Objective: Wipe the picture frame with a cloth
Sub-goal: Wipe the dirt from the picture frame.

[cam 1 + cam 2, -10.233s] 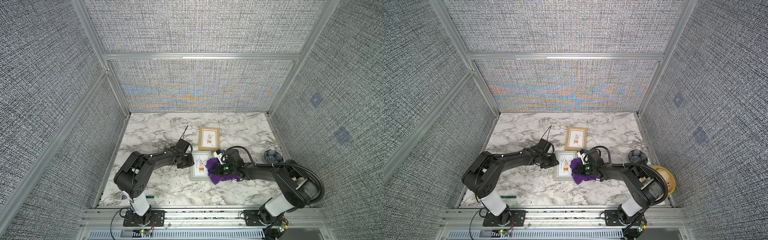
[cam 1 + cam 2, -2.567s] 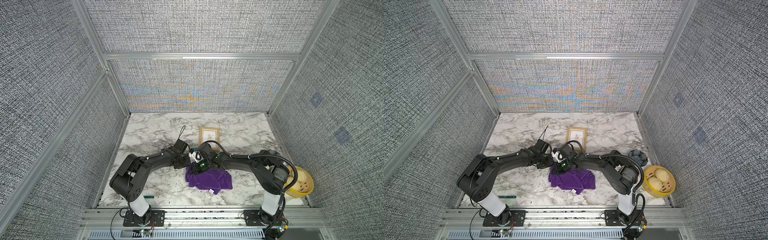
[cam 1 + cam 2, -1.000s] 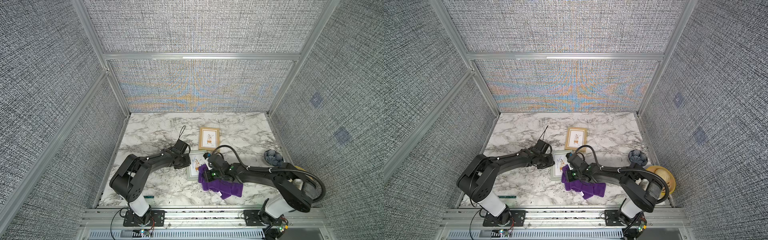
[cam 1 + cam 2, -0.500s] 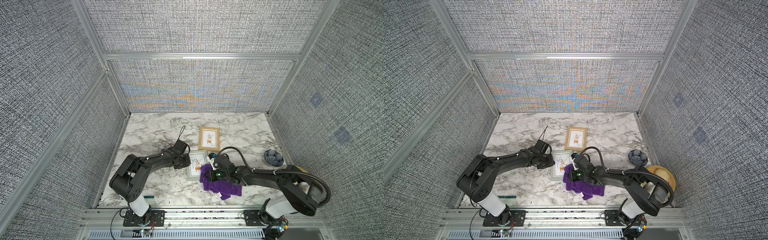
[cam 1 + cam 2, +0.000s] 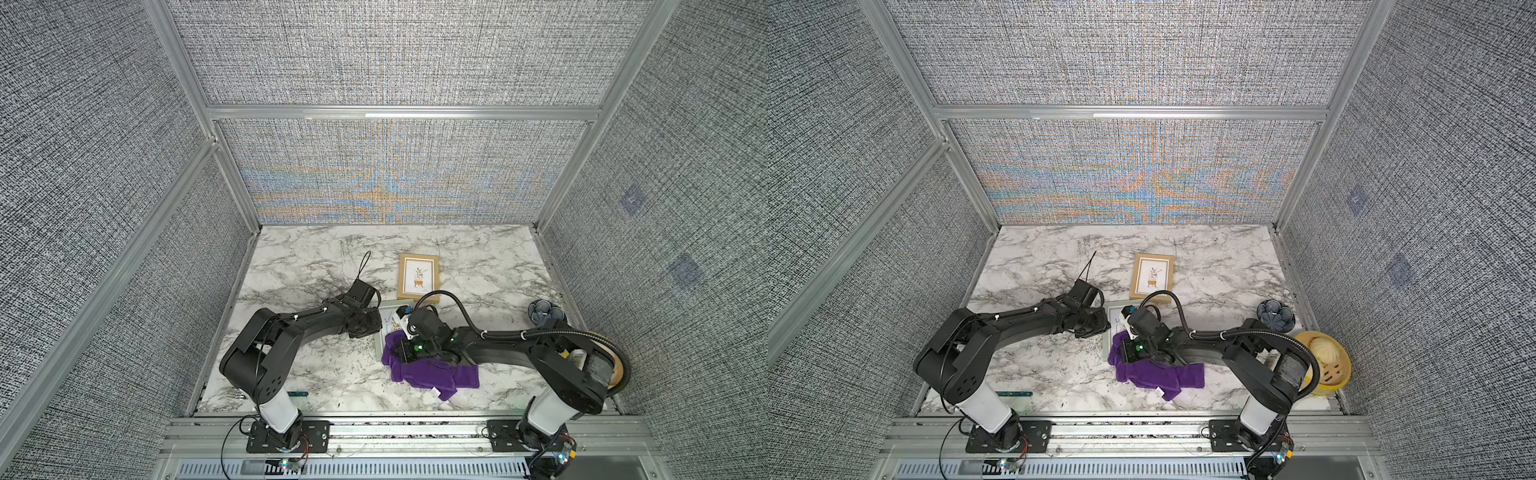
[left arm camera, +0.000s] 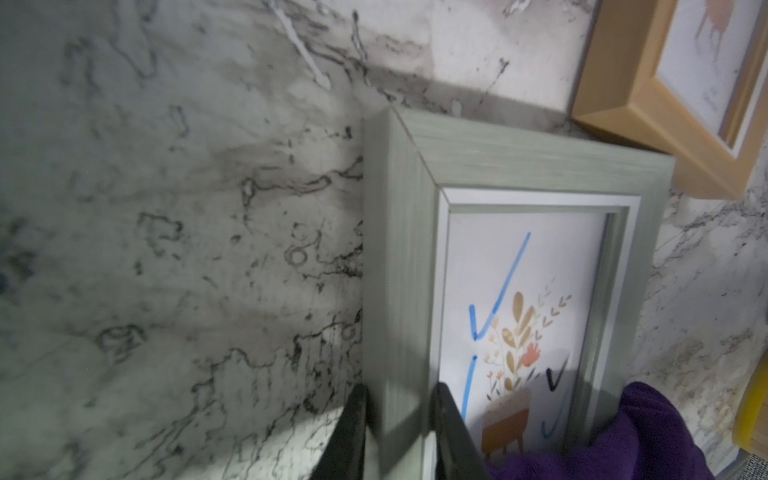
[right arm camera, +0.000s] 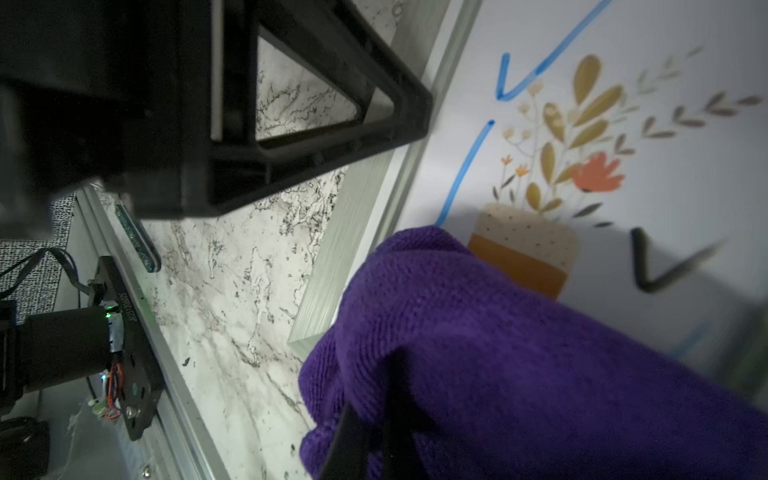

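The left jaws clamp the grey picture frame (image 6: 519,257) by one rail. The right jaws pinch the purple cloth (image 7: 540,374), which overlaps that frame.

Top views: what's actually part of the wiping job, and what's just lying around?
In the job: grey frame, pen marks on its glass; cloth; left jaws clamped on the grey frame's edge; right jaws pinching the cloth.
Lying about: wooden frame; blue dish; yellow basket; green strip.
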Robot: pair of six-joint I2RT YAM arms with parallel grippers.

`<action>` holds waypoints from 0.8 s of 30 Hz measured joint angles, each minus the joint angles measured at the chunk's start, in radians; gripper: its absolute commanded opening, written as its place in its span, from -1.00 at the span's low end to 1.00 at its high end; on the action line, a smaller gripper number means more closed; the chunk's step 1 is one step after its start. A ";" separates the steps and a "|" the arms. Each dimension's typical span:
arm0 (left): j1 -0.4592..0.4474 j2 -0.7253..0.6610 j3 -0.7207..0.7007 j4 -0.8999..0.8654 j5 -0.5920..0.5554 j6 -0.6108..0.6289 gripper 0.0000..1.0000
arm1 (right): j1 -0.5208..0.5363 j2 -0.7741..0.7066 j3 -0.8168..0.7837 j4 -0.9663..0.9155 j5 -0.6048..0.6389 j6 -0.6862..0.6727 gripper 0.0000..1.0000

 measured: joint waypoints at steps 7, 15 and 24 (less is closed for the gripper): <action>0.000 -0.001 0.000 -0.001 -0.001 0.005 -1.00 | -0.151 -0.168 -0.153 -0.063 -0.011 -0.005 -1.00; 0.001 0.013 0.014 -0.007 0.011 0.019 -1.00 | -0.112 -0.140 -0.076 -0.166 0.035 -0.043 -1.00; 0.004 0.016 0.014 0.000 0.025 0.030 -1.00 | 0.030 0.021 0.049 -0.035 0.012 -0.035 -1.00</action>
